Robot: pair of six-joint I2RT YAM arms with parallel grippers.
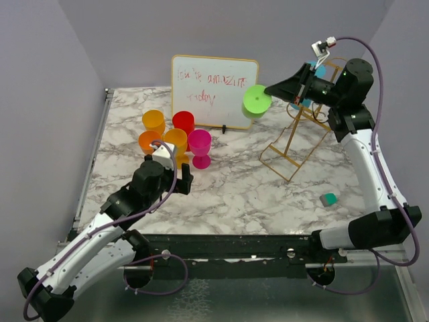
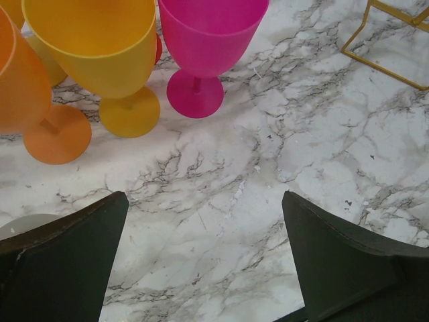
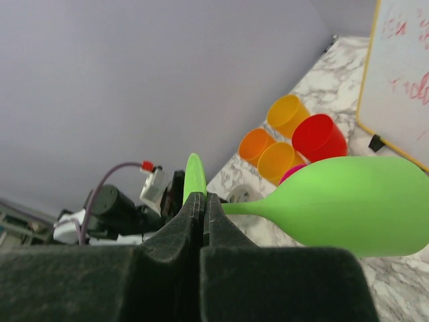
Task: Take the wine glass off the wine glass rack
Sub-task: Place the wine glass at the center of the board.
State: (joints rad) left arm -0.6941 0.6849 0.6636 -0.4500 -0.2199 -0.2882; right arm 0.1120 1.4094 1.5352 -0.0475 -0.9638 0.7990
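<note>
A lime-green wine glass point(image 1: 256, 100) hangs in the air, lying sideways, left of the gold wire wine glass rack point(image 1: 295, 142). My right gripper point(image 1: 273, 90) is shut on the thin foot disc of this glass. In the right wrist view the green wine glass bowl point(image 3: 355, 204) points right, and the right gripper point(image 3: 203, 196) pinches the foot edge-on. A blue glass point(image 1: 319, 70) still shows on the rack behind the arm. My left gripper point(image 1: 184, 178) stands open low over the marble, and in its own wrist view the left gripper point(image 2: 204, 198) has nothing between its fingers.
Orange, yellow, red and pink glasses point(image 1: 175, 134) stand grouped at the back left; the pink glass point(image 2: 208, 40) is just ahead of the left gripper. A white dry-erase board point(image 1: 214, 90) stands at the back. A small teal object point(image 1: 328, 198) lies front right.
</note>
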